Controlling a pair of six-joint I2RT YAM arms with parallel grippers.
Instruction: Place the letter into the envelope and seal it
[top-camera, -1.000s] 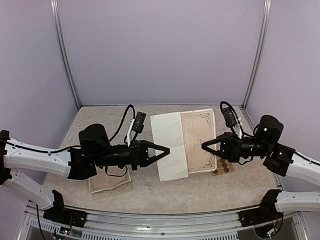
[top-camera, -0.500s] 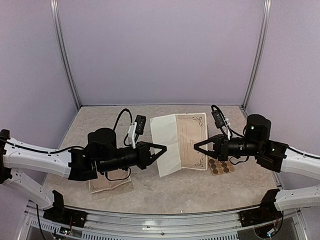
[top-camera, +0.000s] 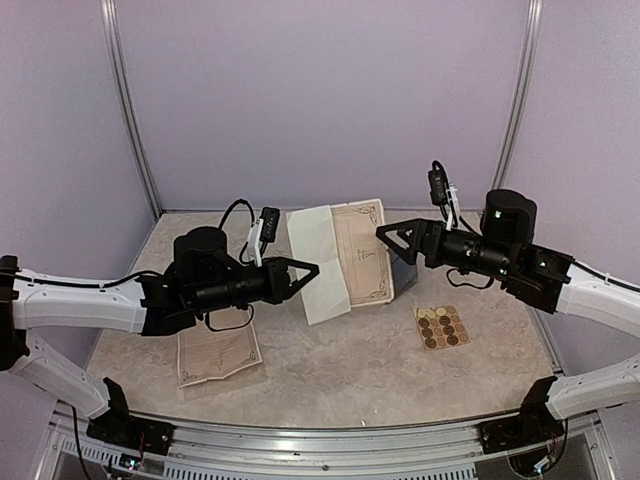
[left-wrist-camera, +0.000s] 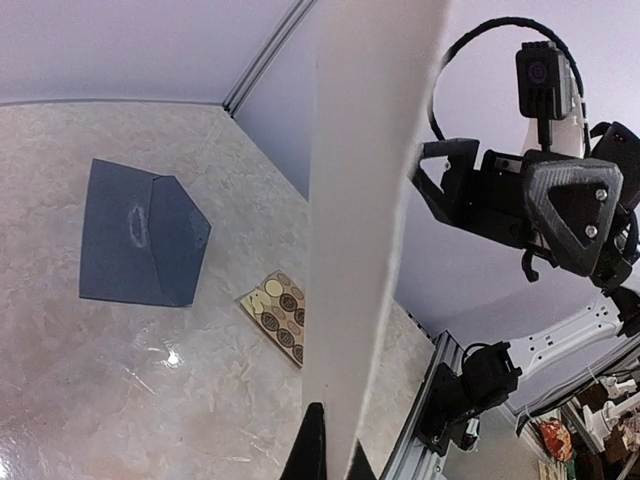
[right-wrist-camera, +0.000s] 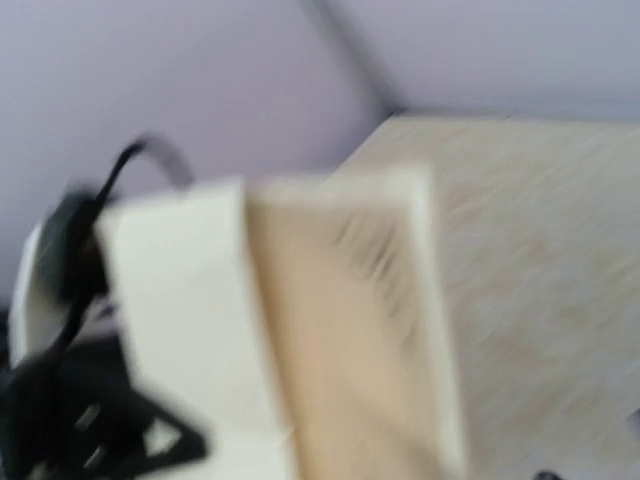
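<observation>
Looking nearest first, saw a tan sheet (top-camera: 217, 355). Farther in, found the letter (top-camera: 322, 258) raised, its edge clamped in the left gripper (top-camera: 314, 269). Beyond, saw the sticker sheet (top-camera: 443, 327) and the envelope (left-wrist-camera: 140, 235) flat on the table (top-camera: 330, 380), letter outside it, envelope mostly hidden from above. Could not read the right gripper (top-camera: 381, 231), beside the letter, as open or closed; wrist view blurred.

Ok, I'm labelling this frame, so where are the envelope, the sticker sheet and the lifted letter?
Envelope (left-wrist-camera: 115, 250): left wrist view, on its body, left of the flap.
Sticker sheet (top-camera: 442, 327): top external view, on its middle.
Letter (top-camera: 362, 250): top external view, on its printed half.
</observation>
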